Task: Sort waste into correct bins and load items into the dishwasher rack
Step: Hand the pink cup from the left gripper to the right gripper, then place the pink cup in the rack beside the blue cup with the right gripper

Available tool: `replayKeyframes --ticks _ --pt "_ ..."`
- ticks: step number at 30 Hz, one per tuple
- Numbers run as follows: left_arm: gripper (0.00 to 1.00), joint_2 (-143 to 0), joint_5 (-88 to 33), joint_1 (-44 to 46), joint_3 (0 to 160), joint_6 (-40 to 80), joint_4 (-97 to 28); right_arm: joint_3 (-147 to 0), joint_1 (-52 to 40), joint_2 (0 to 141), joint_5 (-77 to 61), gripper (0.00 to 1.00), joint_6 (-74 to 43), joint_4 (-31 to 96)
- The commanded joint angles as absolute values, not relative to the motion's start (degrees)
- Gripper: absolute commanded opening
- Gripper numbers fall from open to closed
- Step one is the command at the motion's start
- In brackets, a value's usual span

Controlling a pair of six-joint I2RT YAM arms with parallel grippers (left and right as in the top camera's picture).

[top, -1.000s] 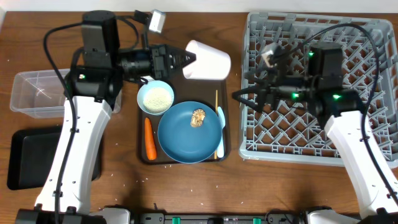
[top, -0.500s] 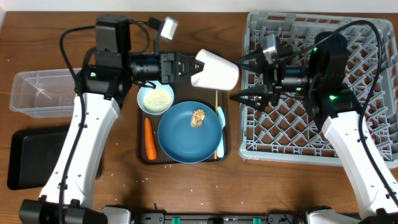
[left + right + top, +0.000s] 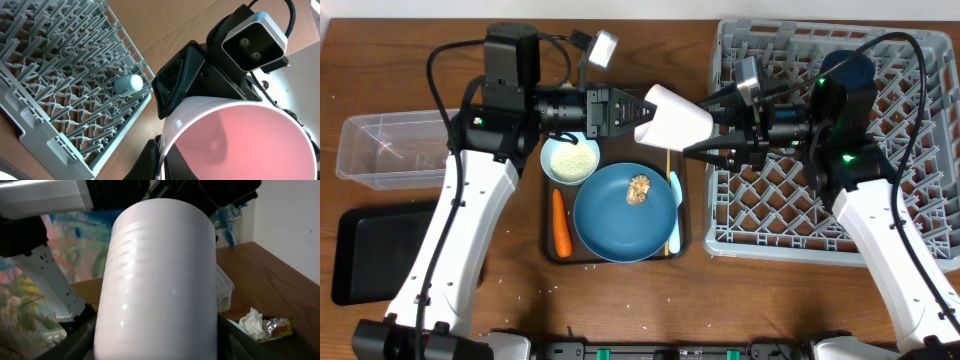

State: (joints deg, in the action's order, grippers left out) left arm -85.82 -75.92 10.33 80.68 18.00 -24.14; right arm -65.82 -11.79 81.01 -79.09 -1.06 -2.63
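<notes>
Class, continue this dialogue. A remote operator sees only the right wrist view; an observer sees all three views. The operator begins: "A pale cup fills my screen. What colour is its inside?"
Observer: Pink. The left wrist view looks straight into the round pink cup.
Operator: What holds it?
Observer: The left gripper is shut on its rim and holds it sideways.
Operator: Where is the rack?
Observer: The large square grey plastic dishwasher rack lies to the right of the cup, under the right arm.
</notes>
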Motion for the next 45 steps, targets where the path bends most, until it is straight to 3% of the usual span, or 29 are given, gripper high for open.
replayKeyframes --ticks 1,3,5,7,14,19,28,38,45 --pt "0.06 -85.9 -75.9 10.4 80.3 17.7 -23.9 -65.8 -12.3 81.0 -81.2 0.53 -2.6 -2.9" --pt "0.07 -85.9 -75.9 10.4 80.3 17.7 -23.9 -65.8 -12.3 81.0 -81.2 0.52 -3.2 -3.1" --pt "0.41 -85.9 -75.9 10.3 80.3 17.7 -23.9 -65.8 -12.3 81.0 -81.0 0.50 -3.2 -3.1" --pt "0.53 -85.9 -74.8 9.9 80.3 17.6 -23.9 -65.8 -11.7 81.0 -80.6 0.51 -4.2 -3.5" --pt "0.67 -85.9 -64.0 2.3 80.3 12.5 -26.9 -65.8 -3.8 80.7 -80.7 0.46 -14.1 -7.1" --pt "0.69 -85.9 -59.3 -3.7 80.3 12.2 -30.9 -65.8 5.4 79.7 -80.6 0.51 -20.6 -7.1" --pt "0.69 -85.9 -59.3 -6.7 80.3 12.1 -32.8 -65.8 20.5 78.1 -81.1 0.49 -28.8 -7.0" --pt "0.68 -85.9 -59.3 -6.7 80.3 12.1 -32.8 -66.1 22.3 78.1 -69.8 0.48 -31.9 -6.7" --pt "0.69 -85.9 -59.3 -6.7 80.3 12.1 -32.7 -66.1 22.3 78.0 -57.3 0.47 -30.7 2.4"
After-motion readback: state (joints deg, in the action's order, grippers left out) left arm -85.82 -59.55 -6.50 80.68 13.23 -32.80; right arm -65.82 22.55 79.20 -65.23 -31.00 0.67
